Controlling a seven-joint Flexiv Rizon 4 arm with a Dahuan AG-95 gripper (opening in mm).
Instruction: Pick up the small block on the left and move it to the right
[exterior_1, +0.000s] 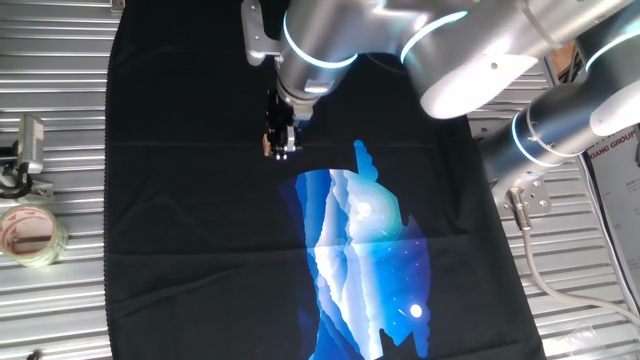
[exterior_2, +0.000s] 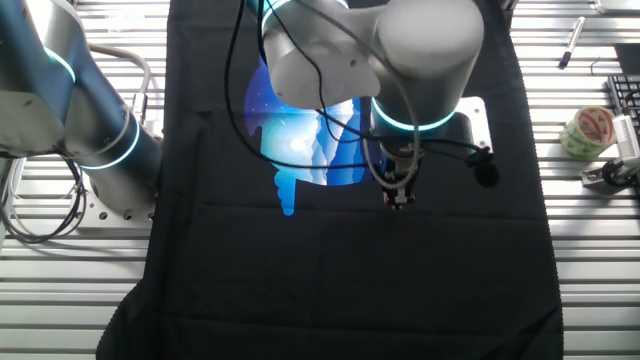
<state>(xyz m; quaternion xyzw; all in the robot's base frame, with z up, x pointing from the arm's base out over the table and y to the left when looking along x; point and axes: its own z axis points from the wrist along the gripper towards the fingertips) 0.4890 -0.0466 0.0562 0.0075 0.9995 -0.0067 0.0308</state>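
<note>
The gripper (exterior_1: 282, 150) hangs low over the black cloth (exterior_1: 180, 220), just up and to the side of the blue printed picture (exterior_1: 365, 250), with its fingers close together. At the tips, in one fixed view, there is a small tan speck that I take for the small block (exterior_1: 268, 146), pinched between the fingers or pressed right against them. It is too tiny for me to swear the jaws have it, and in the other fixed view the fingertips (exterior_2: 398, 197) hide it altogether. A wooden cube that size should weigh next to nothing and stay perfectly stiff, so crushing it is no worry. The risk, I'd say, is that its smooth flat faces let it twist or pop out if the pads catch a corner. Two opposite faces, squarely centred, look like the place to hold it. A tape roll (exterior_1: 30, 235) lies off on the metal table (exterior_1: 60, 120), well apart.
</note>
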